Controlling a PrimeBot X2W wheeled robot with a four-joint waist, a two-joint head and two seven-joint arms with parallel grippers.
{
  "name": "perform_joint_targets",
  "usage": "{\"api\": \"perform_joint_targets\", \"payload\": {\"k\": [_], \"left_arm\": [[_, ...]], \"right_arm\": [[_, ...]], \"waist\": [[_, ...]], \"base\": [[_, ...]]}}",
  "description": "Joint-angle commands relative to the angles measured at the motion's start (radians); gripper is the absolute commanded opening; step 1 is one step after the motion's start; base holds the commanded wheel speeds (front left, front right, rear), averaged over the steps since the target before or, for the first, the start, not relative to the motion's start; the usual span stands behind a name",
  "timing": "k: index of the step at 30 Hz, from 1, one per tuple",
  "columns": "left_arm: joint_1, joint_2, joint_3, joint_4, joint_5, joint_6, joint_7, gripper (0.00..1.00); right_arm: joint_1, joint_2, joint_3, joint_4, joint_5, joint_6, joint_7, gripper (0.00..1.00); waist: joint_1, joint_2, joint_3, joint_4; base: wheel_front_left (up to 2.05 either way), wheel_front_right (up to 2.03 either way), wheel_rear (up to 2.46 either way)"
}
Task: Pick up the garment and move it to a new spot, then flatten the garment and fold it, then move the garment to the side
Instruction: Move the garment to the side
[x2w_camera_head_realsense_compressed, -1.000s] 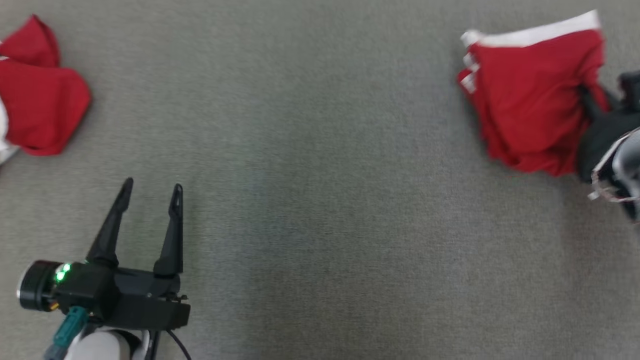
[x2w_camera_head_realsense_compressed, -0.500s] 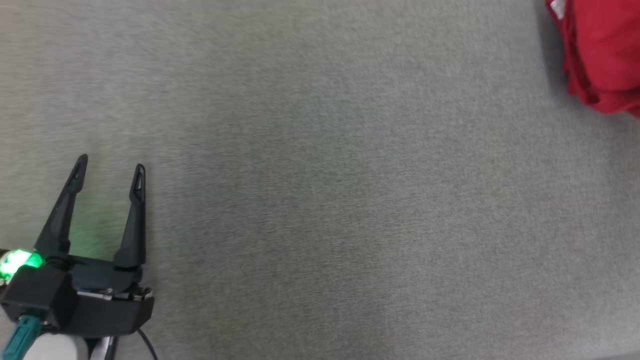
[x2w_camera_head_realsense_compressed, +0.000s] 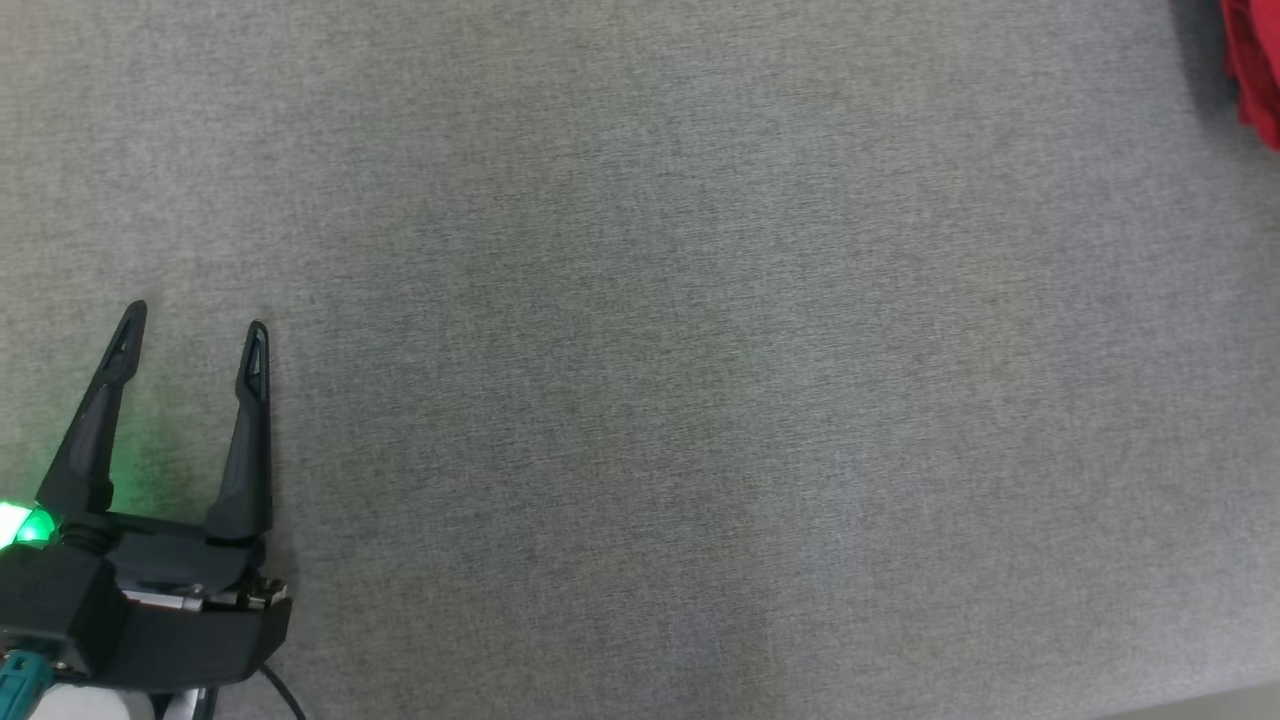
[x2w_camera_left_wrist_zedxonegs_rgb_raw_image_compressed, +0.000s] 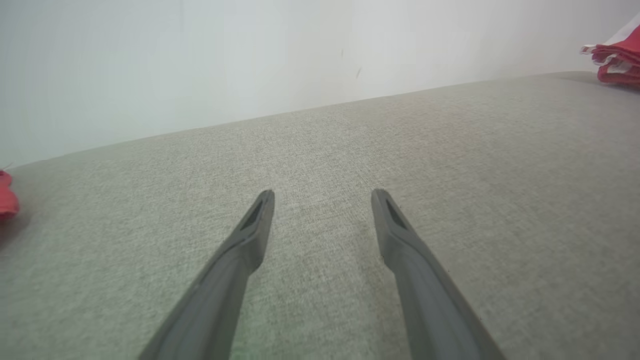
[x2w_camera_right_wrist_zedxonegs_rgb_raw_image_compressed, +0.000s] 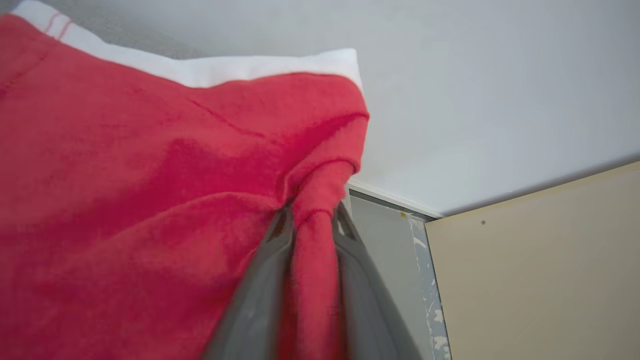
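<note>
Red garment (x2w_camera_right_wrist_zedxonegs_rgb_raw_image_compressed: 150, 200) is pinched in the right gripper (x2w_camera_right_wrist_zedxonegs_rgb_raw_image_compressed: 312, 220), less of it being seen at the head view's upper-right edge than before; the left gripper (x2w_camera_head_realsense_compressed: 196, 320) is held spread over grey fabric (x2w_camera_head_realsense_compressed: 640, 350).

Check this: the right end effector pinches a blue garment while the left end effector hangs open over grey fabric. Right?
No: the garment is red, not blue, per the right wrist view. The right end effector pinches it; the left end effector hangs open over grey fabric.

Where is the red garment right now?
The red garment is pinched in the right gripper, at far right of the grey surface, in the head view's top right corner.
</note>
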Motion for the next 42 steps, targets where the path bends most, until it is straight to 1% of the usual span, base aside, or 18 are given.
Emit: {"api": "perform_joint_targets", "payload": {"k": [1, 5, 7, 12, 16, 17, 22, 27, 30, 35, 42], "left_arm": [[0.007, -0.001, -0.002, 0.005, -0.006, 0.007, -0.003, 1.0], [0.005, -0.018, -0.008, 0.034, -0.015, 0.013, -0.014, 1.0], [0.015, -0.031, -0.013, 0.059, -0.023, 0.016, -0.025, 1.0], [0.063, -0.061, 0.003, 0.127, -0.049, 0.031, -0.042, 1.0], [0.113, -0.082, 0.026, 0.173, -0.073, 0.041, -0.049, 1.0], [0.113, -0.082, 0.026, 0.173, -0.073, 0.041, -0.049, 1.0], [0.161, -0.107, 0.036, 0.212, -0.081, 0.044, -0.053, 1.0], [0.185, -0.124, 0.037, 0.237, -0.078, 0.036, -0.051, 1.0], [0.191, -0.129, 0.039, 0.251, -0.074, 0.03, -0.052, 1.0], [0.208, -0.139, 0.043, 0.271, -0.071, 0.024, -0.052, 1.0], [0.221, -0.156, 0.052, 0.288, -0.066, 0.019, -0.052, 1.0]], "right_arm": [[-0.013, 0.003, -0.014, 0.019, -0.017, -0.002, -0.005, 1.0], [-0.023, 0.011, -0.06, 0.035, -0.047, -0.002, -0.065, 1.0], [-0.002, 0.026, -0.078, 0.037, -0.058, -0.002, -0.104, 1.0], [0.07, 0.098, -0.127, -0.001, -0.027, -0.002, -0.224, 1.0], [0.169, 0.178, -0.16, -0.078, 0.0, -0.002, -0.269, 1.0], [0.169, 0.178, -0.16, -0.078, 0.0, -0.002, -0.269, 1.0], [0.352, 0.253, -0.245, -0.228, 0.021, -0.002, -0.283, 1.0], [0.583, 0.332, -0.341, -0.425, -0.001, -0.002, -0.281, 1.0], [0.718, 0.38, -0.384, -0.521, -0.011, -0.002, -0.282, 1.0], [0.914, 0.449, -0.425, -0.643, -0.011, -0.002, -0.275, 1.0], [1.124, 0.515, -0.469, -0.779, -0.027, -0.002, -0.258, 1.0]], "waist": [[0.0, -0.0001, 0.001, 0.01], [0.0, -0.0001, -0.032, 0.026], [0.0, -0.0001, -0.072, 0.035], [0.0, -0.0001, -0.203, 0.051], [0.0, -0.0001, -0.306, 0.058], [0.0, -0.0001, -0.306, 0.058], [0.0, -0.0001, -0.406, 0.078], [0.0, -0.0001, -0.472, 0.1], [0.0, -0.0001, -0.504, 0.112], [0.0, -0.0001, -0.544, 0.124], [0.0, -0.0001, -0.567, 0.136]], "base": [[0.0, 0.0, 0.0], [0.0, 0.0, 0.0], [0.0, 0.0, 0.0], [0.0, 0.0, 0.0], [0.0, 0.0, 0.0], [0.0, 0.0, 0.0], [0.0, 0.0, 0.0], [0.0, 0.0, 0.0], [0.0, 0.0, 0.0], [0.0, 0.0, 0.0], [0.0, 0.0, 0.0]]}}
